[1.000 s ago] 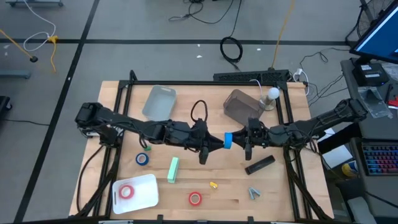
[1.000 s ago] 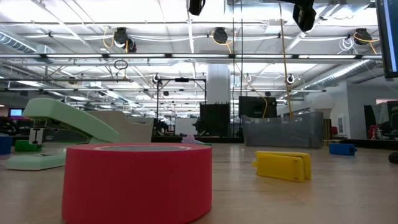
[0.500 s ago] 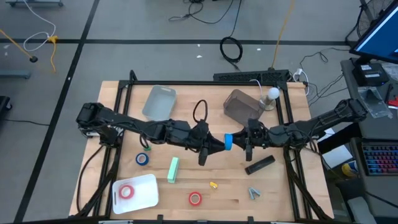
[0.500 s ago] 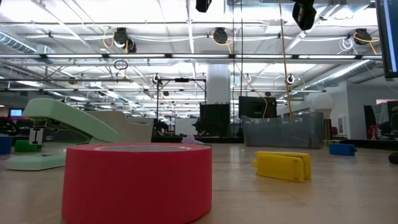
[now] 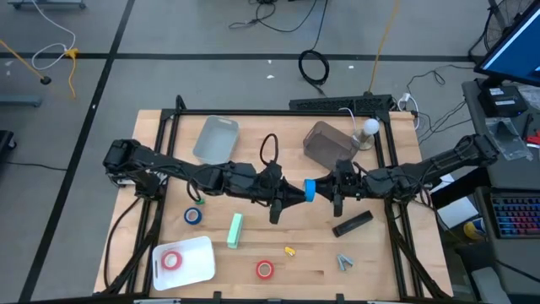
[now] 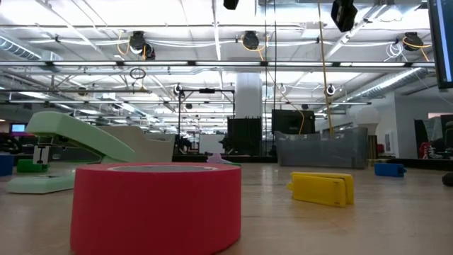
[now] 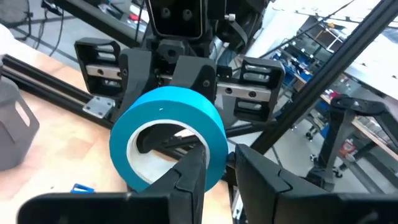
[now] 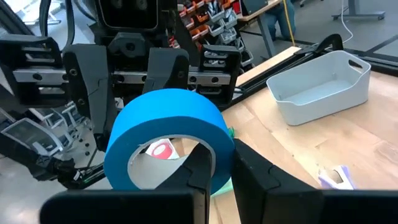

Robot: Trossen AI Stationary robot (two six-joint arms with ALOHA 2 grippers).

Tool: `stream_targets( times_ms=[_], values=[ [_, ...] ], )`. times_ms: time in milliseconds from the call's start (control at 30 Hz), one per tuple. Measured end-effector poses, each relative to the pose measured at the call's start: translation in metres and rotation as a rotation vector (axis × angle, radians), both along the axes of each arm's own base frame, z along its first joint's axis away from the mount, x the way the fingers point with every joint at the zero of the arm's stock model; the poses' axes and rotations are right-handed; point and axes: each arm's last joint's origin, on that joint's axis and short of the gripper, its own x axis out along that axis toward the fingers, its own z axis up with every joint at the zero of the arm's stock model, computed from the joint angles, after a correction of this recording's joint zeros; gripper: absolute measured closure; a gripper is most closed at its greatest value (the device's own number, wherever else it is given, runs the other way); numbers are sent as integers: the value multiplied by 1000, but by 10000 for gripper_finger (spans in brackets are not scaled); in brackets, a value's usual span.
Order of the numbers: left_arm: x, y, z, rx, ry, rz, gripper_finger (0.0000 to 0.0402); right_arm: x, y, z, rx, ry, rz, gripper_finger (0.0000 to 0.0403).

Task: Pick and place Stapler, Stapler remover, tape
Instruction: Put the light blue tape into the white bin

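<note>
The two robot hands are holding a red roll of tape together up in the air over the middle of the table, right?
Almost. The roll of tape between the left gripper and the right gripper is blue, not red. Both wrist views show its blue band and white core with only the right arm's fingers clamped on its wall, the left arm's still part open around it. The red rolls lie lower on the table in the high view.

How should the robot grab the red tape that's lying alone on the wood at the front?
Come straight down from above. The red tape lies flat with its hole facing up, so pinch the ring's wall, with one side inside the hole and one outside.
</note>
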Motion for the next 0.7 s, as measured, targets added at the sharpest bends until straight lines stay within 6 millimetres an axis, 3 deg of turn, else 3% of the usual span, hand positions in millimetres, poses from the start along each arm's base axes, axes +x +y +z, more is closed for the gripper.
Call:
stream_targets(
  times_ms=[700],
  values=[
    [-3,3,-4,92,75,39,316,6,-2,-3,36,-9,14,372]
  ],
)
